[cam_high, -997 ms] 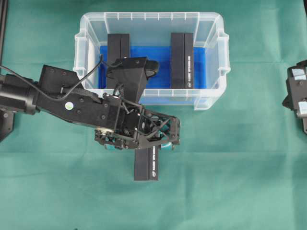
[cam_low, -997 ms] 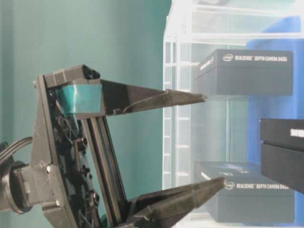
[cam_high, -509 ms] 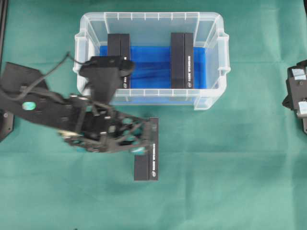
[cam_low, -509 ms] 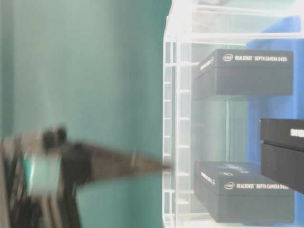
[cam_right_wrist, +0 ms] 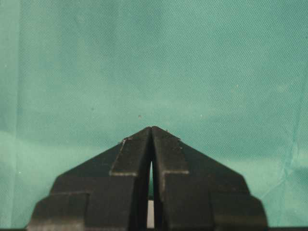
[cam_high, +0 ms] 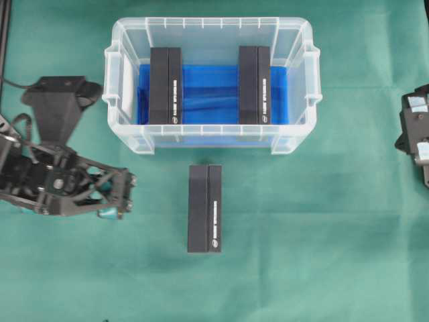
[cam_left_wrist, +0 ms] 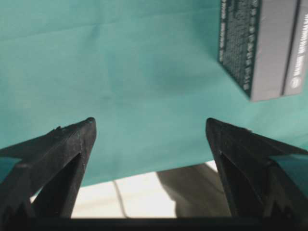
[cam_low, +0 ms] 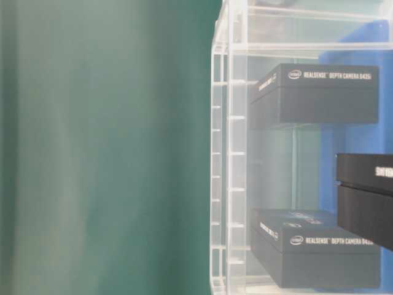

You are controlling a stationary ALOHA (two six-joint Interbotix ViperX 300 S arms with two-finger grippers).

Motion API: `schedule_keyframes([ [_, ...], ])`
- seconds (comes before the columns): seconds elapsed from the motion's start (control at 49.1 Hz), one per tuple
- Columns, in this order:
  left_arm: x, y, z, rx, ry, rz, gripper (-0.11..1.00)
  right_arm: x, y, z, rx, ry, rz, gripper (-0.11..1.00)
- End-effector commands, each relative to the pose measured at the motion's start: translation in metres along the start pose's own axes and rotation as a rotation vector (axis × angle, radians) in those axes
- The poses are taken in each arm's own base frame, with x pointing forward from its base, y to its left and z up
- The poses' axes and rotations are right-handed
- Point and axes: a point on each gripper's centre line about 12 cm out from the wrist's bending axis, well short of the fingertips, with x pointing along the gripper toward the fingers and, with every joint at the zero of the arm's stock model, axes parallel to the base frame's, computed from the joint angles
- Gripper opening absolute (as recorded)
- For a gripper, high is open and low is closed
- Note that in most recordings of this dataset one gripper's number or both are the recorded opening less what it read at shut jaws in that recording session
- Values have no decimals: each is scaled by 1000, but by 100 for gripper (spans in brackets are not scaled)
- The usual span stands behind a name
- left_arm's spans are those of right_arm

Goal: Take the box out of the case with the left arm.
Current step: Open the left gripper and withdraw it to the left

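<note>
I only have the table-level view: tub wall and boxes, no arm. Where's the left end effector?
Observer: Overhead, the left end effector is over the cloth, left of the case, clear of everything.
Operator: Holding anything?
Observer: No. Its wrist view shows the fingers spread with only cloth between them.
Operator: Is a box out?
Observer: Yes, one box lies on the cloth in front of the case; two boxes remain inside.
Operator: The right end effector?
Observer: The right end effector is shut, empty.
</note>
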Motion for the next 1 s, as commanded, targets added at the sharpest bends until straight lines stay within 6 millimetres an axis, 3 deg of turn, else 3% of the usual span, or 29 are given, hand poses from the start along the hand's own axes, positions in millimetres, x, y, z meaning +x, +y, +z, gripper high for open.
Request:
schedule_keyframes([
  [0.0, -11, 5, -2, 14, 9, -33, 95, -6, 0, 7, 3, -17, -1, -1],
  [0.773, -14, 32, 2, 33, 10, -35, 95, -6, 0, 5, 3, 0, -2, -1],
  [0.977, -19, 39, 20, -9, -14, -16, 95, -6, -1, 5, 3, 0, -2, -1],
])
